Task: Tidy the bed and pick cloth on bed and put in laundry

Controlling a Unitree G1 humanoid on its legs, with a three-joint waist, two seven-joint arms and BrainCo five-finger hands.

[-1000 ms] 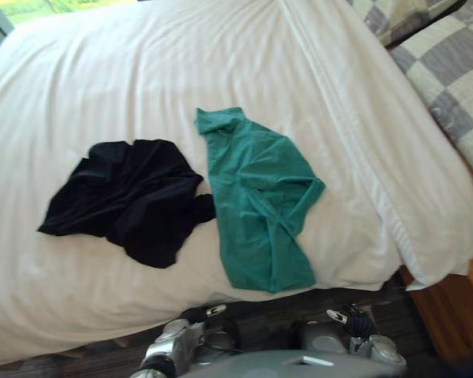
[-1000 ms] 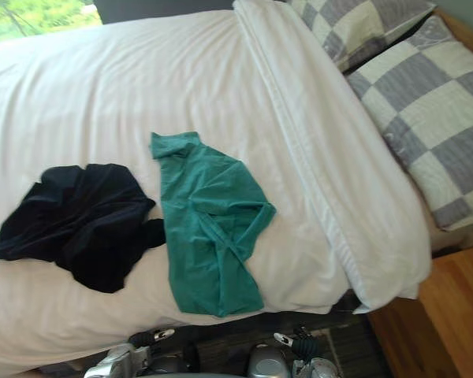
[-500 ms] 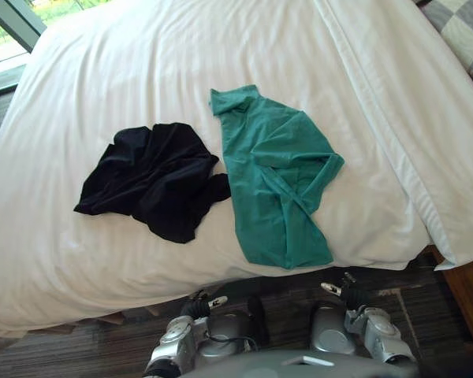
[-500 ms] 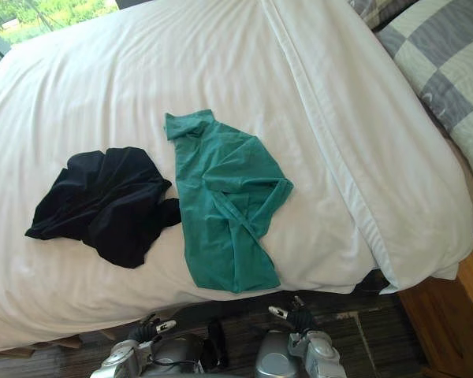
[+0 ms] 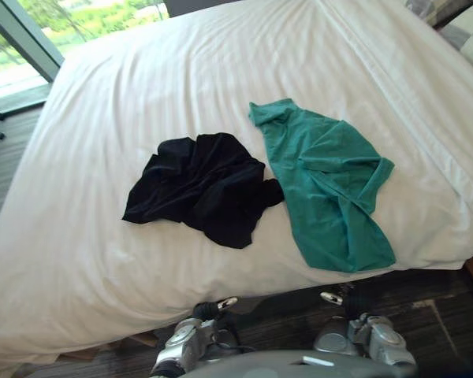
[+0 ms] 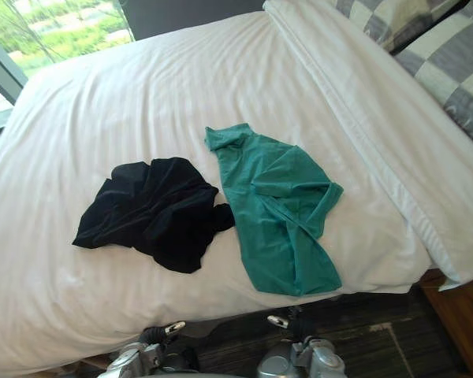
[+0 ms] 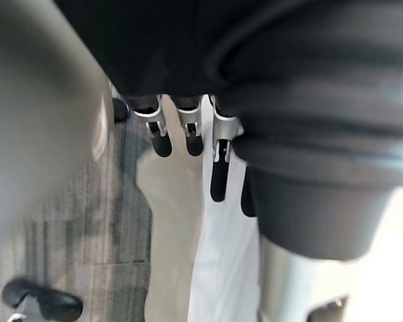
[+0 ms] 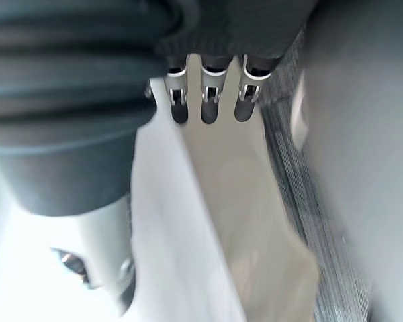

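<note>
A crumpled black cloth [image 5: 203, 185] lies on the white bed [image 5: 102, 118], near its front edge. Just right of it, touching at one corner, a green shirt [image 5: 331, 189] lies flat with its lower hem close to the edge. Both hands hang low in front of the bed, away from the clothes. My left hand [image 7: 219, 168] has straight, relaxed fingers and holds nothing. My right hand [image 8: 211, 107] is the same, with its fingers pointing down past the bed's hanging sheet [image 8: 181, 255].
Grey-and-white checked pillows [image 6: 449, 63] lie at the head of the bed, on the right, behind a folded duvet edge [image 6: 363, 102]. A window [image 5: 31, 39] stands at the far left. Dark carpet [image 6: 378, 346] runs along the front; a wooden surface [image 6: 465, 315] shows at right.
The whole picture has shifted, so the camera moved: both cloths now sit further right in view and the window shows more. The cloths have not moved on the bed.
</note>
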